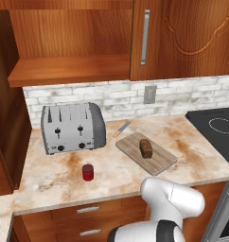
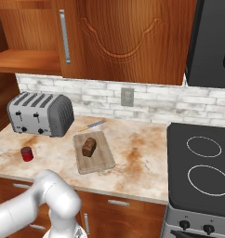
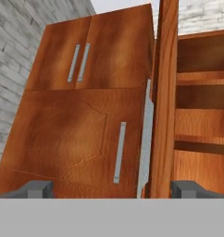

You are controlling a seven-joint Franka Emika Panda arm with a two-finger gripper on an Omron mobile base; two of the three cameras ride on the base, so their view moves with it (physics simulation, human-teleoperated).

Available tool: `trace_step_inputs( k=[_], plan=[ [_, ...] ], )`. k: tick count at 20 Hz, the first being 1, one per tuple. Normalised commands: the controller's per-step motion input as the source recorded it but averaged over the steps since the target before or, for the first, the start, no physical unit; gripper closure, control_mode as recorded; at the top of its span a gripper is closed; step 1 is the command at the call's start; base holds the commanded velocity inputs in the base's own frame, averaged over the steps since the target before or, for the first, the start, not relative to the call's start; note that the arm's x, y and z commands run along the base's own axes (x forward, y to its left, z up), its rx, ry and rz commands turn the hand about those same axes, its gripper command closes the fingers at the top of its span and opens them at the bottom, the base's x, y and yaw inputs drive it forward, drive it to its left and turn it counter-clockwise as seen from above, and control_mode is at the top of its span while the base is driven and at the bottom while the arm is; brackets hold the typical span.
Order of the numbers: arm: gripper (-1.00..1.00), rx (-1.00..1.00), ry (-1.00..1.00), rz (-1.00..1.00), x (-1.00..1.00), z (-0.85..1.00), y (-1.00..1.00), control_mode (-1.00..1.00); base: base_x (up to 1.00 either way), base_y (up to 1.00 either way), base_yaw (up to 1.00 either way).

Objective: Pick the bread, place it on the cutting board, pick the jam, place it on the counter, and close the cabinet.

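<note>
The bread [image 1: 145,148] [image 2: 89,147] lies on the cutting board [image 1: 156,162] [image 2: 98,162]. The red jam [image 1: 88,172] [image 2: 26,154] stands upright on the counter [image 1: 111,175] [image 2: 137,153], in front of the toaster. The cabinet [image 1: 182,38] [image 2: 123,42] has its left compartment open, its bare shelf [image 1: 69,68] exposed. In the hand view my gripper [image 3: 113,190] is open with nothing between its fingertips [image 3: 37,189]. It faces the open cabinet door [image 3: 162,102] edge-on, with shelves [image 3: 202,115] to the right.
A silver toaster [image 1: 73,127] [image 2: 40,114] sits at the back left of the counter. A small knife [image 1: 121,128] [image 2: 92,125] lies by the brick wall. A black stovetop [image 1: 220,132] [image 2: 202,162] borders the counter on the right. My white arm's elbow [image 1: 171,196] [image 2: 54,195] hangs over the counter's front edge.
</note>
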Motion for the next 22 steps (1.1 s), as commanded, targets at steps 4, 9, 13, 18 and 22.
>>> trace_step_inputs(
  k=[4, 9, 13, 18, 22],
  plan=[
    [-1.00, 0.00, 0.00, -0.07, 0.00, 0.00, 0.23, -1.00, 0.00, 0.00, 0.00],
    [-1.00, 0.00, 0.01, -0.07, 0.00, 0.00, 0.27, -1.00, 0.00, 0.00, 0.00],
    [-1.00, 0.00, 0.02, -0.07, 0.00, 0.00, 0.28, -1.00, 0.00, 0.00, 0.00],
    [-1.00, 0.00, 0.02, -0.07, 0.00, 0.00, 0.27, -1.00, 0.00, 0.00, 0.00],
    [-1.00, 0.00, 0.02, -0.07, 0.00, 0.00, 0.25, -1.00, 0.00, 0.00, 0.00]
  ],
)
